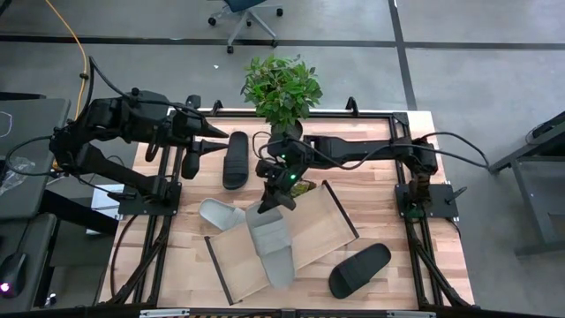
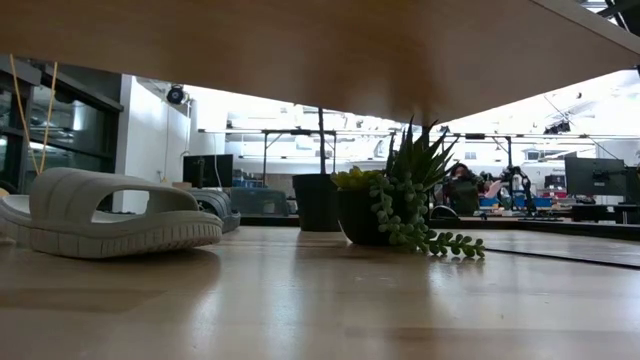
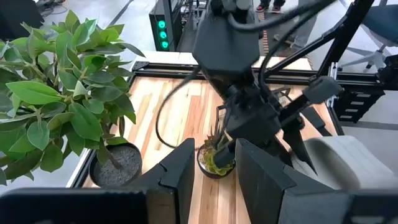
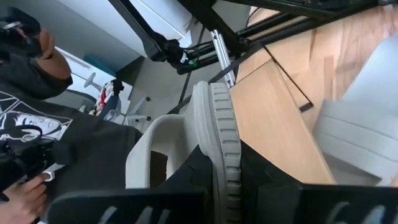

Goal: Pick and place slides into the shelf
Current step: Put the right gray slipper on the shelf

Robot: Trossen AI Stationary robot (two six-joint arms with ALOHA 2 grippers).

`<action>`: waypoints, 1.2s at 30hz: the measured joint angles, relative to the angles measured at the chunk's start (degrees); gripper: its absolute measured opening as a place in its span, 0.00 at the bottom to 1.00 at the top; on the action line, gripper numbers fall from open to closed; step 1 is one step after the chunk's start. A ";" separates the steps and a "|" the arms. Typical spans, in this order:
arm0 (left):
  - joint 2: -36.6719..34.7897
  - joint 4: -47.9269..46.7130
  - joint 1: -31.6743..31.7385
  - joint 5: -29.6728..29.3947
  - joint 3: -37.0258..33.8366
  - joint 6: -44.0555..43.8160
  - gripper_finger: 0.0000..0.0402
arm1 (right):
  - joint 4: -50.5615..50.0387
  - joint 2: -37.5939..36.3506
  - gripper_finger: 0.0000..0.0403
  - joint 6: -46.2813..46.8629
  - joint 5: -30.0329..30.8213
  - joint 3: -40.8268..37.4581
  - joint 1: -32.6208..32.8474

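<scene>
Your right gripper (image 1: 267,205) is out over the middle of the table (image 1: 388,190), above the middle of the shelf's far edge, and it's clamped tight on the sole edge of a grey slide (image 4: 217,134). In the right wrist view that slide stands on edge between the fingers, ribbed sole facing the camera, with the shelf's light wood just past it. From above the held slide is over the shelf, running from just below the gripper toward the near edge.

Where the others sit: the other grey slide rests on the table just left of the gripper, touching or nearly touching the shelf's left end. A black slide (image 1: 236,159) lies farther back on the left, beside your left gripper (image 1: 222,144). The other black slide (image 1: 360,269) sits on the table near the shelf's near-right corner, well apart from both grippers.

Your left gripper hangs at the far left with its fingers partly apart and nothing in them, pointed toward the leafy plant (image 1: 281,88) and the small succulent pot (image 3: 214,160). A person (image 4: 43,137) shows beyond the table in the right wrist view.
</scene>
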 joint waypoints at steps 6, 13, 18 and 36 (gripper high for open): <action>0.02 -0.24 -0.02 0.02 0.00 0.01 0.26 | 1.18 0.62 0.03 0.28 0.16 0.00 0.06; 0.01 -0.23 -0.02 0.04 0.00 0.01 0.26 | 2.05 0.63 0.03 -0.54 0.94 0.00 0.06; 0.01 -0.22 -0.01 0.02 0.00 0.01 0.26 | 2.32 0.63 0.03 -1.48 1.20 0.00 0.06; 0.02 -0.21 0.00 0.02 0.00 0.01 0.26 | 2.31 0.61 0.18 -2.53 3.76 0.00 0.02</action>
